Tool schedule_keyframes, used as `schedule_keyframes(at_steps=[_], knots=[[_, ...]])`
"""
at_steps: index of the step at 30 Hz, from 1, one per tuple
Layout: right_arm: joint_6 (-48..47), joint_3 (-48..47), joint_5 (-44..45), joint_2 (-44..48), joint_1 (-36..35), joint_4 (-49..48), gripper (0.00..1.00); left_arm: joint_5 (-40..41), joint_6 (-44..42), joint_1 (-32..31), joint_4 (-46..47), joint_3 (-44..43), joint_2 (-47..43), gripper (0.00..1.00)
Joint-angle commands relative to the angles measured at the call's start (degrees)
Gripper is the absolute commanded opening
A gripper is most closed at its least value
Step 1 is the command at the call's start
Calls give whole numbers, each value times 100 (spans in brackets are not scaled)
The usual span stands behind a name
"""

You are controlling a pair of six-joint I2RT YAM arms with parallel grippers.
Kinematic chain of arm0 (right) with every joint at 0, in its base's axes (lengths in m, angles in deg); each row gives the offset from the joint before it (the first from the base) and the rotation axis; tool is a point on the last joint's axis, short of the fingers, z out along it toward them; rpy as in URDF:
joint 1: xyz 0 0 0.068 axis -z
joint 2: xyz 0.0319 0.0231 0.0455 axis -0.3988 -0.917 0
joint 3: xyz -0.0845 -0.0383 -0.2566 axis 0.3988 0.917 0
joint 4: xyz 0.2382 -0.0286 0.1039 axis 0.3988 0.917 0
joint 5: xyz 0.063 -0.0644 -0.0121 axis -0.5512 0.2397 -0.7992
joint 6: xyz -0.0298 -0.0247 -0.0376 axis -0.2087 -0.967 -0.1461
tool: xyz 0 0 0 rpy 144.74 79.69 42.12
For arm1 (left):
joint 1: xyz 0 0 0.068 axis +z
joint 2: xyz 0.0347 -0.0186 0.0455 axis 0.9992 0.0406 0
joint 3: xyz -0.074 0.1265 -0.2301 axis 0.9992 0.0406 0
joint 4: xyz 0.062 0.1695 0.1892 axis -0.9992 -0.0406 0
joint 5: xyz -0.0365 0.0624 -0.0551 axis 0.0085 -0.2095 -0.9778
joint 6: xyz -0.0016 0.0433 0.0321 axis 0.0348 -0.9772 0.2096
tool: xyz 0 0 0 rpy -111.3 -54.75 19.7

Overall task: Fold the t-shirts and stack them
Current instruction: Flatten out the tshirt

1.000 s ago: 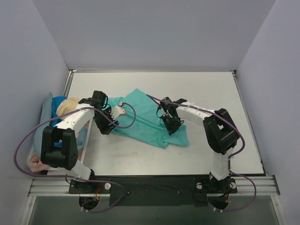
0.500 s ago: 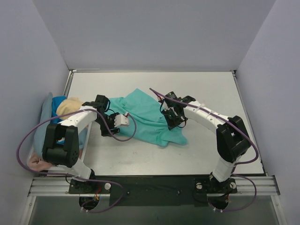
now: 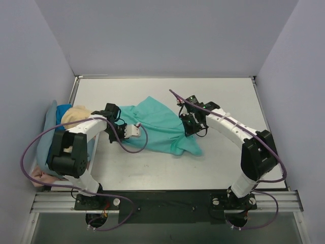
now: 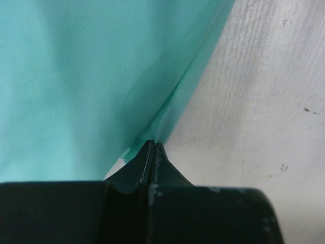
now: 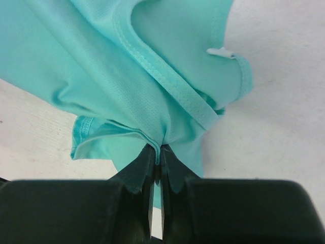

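The left hand [image 4: 154,147] is now pinching the teal-green t-shirt [image 3: 157,127]; the right hand [image 5: 158,150], pinching it too, is shifting rightward. It is lying well inside the desk [image 3: 218,91] edges.

Your right claw [image 5: 157,155] is pinched tight on a bunched fold of the teal-green t-shirt [image 5: 101,66]. The cloth fans up and left from the tips. The stitched collar band [image 5: 167,81] curves above them, with the small white neck label [image 5: 221,52] at upper right. Pale surface [image 5: 284,91] shows to the right and lower left.
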Motion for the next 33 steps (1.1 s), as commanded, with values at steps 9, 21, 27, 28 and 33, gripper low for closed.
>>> schedule_keyframes(at_steps=[9,21,27,28,33], knots=[[116,-990,-241,1845,1229,585,0,-107,1780,212,-1601,-2913,-1042,0],[-517,-546,234,2611,882,1314,9,-828,3143,195,-1832,-3343,-1727,0],[-246,1045,-545,2698,-877,1247,30,-573,2880,159,-1217,-899,-2325,0],[-201,1351,-679,2699,-1097,1219,38,-582,2871,160,-1190,-575,-2334,0],[175,1389,-1331,2321,-2521,1887,47,-328,2792,160,-1023,121,-2352,0]])
